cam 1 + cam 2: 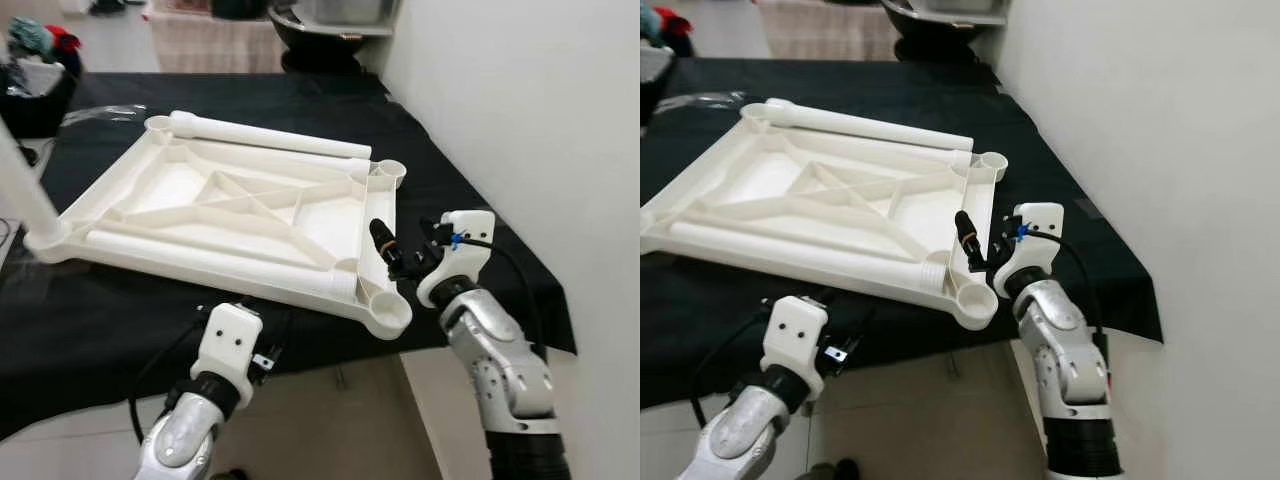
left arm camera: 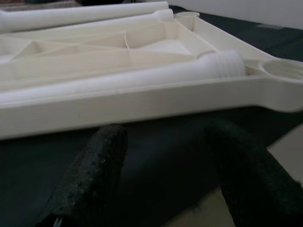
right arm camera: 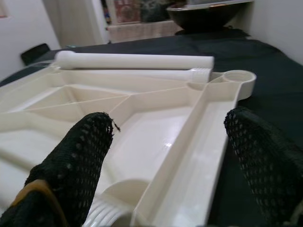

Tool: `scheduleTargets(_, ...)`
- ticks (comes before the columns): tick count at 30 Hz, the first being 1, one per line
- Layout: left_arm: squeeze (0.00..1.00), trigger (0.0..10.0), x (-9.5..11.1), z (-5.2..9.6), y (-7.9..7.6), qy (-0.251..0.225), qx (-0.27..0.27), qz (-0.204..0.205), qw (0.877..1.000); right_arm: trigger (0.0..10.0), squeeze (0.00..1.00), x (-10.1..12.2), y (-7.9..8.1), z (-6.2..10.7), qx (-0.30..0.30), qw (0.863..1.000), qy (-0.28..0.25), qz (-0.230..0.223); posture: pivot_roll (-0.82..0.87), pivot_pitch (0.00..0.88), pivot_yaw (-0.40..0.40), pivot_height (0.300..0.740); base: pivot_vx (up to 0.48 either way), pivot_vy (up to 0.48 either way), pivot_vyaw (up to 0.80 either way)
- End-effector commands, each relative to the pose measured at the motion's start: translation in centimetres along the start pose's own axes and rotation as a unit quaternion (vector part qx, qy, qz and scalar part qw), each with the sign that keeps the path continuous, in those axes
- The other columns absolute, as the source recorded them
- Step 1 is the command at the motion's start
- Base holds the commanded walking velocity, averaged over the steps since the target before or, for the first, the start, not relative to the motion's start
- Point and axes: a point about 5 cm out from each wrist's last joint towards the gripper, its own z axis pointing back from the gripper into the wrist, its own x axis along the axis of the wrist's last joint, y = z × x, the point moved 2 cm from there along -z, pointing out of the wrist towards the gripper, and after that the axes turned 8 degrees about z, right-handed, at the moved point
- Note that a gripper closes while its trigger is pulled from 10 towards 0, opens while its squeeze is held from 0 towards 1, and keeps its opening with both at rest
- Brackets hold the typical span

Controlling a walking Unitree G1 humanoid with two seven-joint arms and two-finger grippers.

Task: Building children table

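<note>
The children's table panel point(image 1: 240, 215) lies upside down on the black-covered tabletop point(image 1: 480, 215), three loose legs resting on it. At its 7 o'clock edge the left gripper point(image 2: 163, 175) waits, fingers spread and empty; at 4 o'clock the right gripper point(image 3: 177, 161), also released, straddles the side rail. The near corner socket point(image 1: 388, 315) overhangs the edge, so I judge an uneven push there could tip the panel off.
</note>
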Motion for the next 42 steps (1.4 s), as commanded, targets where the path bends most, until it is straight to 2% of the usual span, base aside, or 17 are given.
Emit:
scheduleTargets(1, 0.0, 10.0, -0.1, 0.1, -0.2, 0.005, 0.0, -0.002, 1.0, 10.0, 0.0, 0.3, 0.1, 0.1, 0.002, 1.0, -0.004, -0.006, 0.07, 0.123, -0.117, 0.74, 0.0, 0.0, 0.0)
scheduleTargets(7, 0.0, 10.0, -0.2, 0.0, -0.1, 0.008, 0.003, -0.002, 1.0, 10.0, 0.0, 0.4, 0.5, -0.5, 0.022, 0.999, 0.008, -0.034, 0.07, 0.129, -0.118, 0.74, 0.0, 0.0, 0.0)
scheduleTargets(13, 0.0, 10.0, 0.1, -0.2, 0.0, 0.006, 0.012, -0.004, 1.0, 10.0, 0.0, 0.6, -0.2, -1.6, -0.004, 1.0, 0.009, -0.029, 0.07, 0.135, -0.119, 0.74, 0.0, 0.0, 0.0)
scheduleTargets(17, 0.0, 10.0, 0.5, -0.5, 0.3, -0.001, 0.027, 0.0, 1.0, 10.0, 0.0, 0.7, -0.1, -1.9, -0.007, 1.0, 0.003, -0.023, 0.07, 0.138, -0.122, 0.74, 0.0, 0.0, 0.0)
scheduleTargets(19, 0.0, 10.0, 2.0, -1.0, 0.7, -0.027, 0.043, -0.01, 0.999, 10.0, 0.0, 0.8, 0.4, -2.0, -0.001, 1.0, 0.0, -0.019, 0.07, 0.145, -0.125, 0.74, 0.0, 0.0, 0.0)
scheduleTargets(27, 0.0, 10.0, 4.7, -1.7, 1.9, -0.075, 0.081, -0.023, 0.994, 10.0, 0.0, 0.8, 1.8, -1.7, 0.019, 1.0, -0.008, -0.019, 0.07, 0.146, -0.122, 0.74, 0.0, 0.0, 0.0)
scheduleTargets(34, 0.0, 10.0, 4.5, -1.7, 1.9, -0.074, 0.08, -0.021, 0.994, 10.0, 0.0, 0.6, 1.9, -1.7, 0.019, 1.0, -0.007, -0.018, 0.07, 0.135, -0.119, 0.74, 0.0, 0.0, 0.0)
scheduleTargets(42, 0.0, 10.0, 4.1, -1.6, 1.4, -0.063, 0.071, -0.027, 0.995, 10.0, 0.0, 0.6, 1.8, -1.7, 0.015, 1.0, -0.01, -0.012, 0.07, 0.128, -0.12, 0.74, 0.247, 0.0, 0.0)
